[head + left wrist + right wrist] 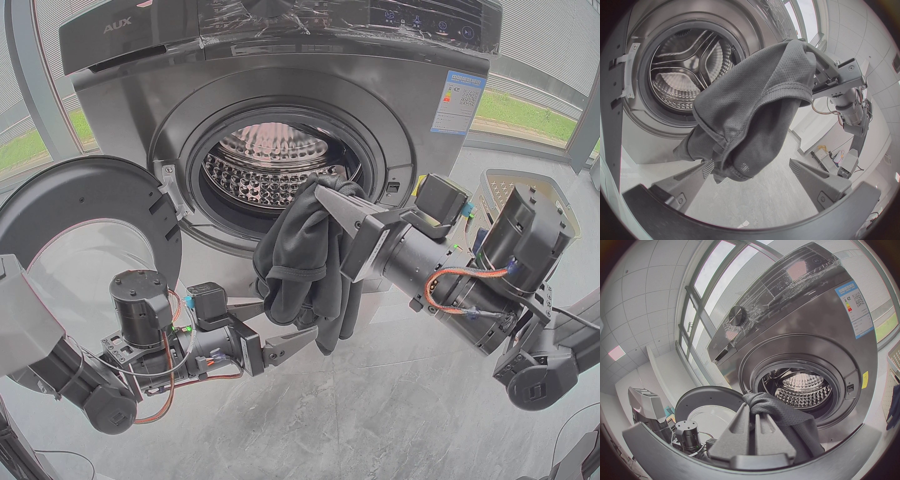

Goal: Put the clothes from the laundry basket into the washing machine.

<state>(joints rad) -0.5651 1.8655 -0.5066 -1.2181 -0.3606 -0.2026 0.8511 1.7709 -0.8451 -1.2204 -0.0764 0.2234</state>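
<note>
A dark grey garment (306, 262) hangs from my right gripper (320, 192), which is shut on its top fold just in front of the washing machine's open drum (269, 165). The cloth droops below the drum's lower rim. In the right wrist view the shut fingers (747, 427) pinch the garment (790, 421) before the drum (800, 390). My left gripper (289, 319) stands open under the hanging cloth, one finger on each side of its lower end. The left wrist view has the garment (750, 103) dangling between the spread fingers (815, 181).
The round door (87, 206) is swung wide open to the left of the drum. A light laundry basket (550, 187) stands to the right behind my right arm, with a blue cloth (895, 405) in it. Grey tiled floor (350, 412) lies below.
</note>
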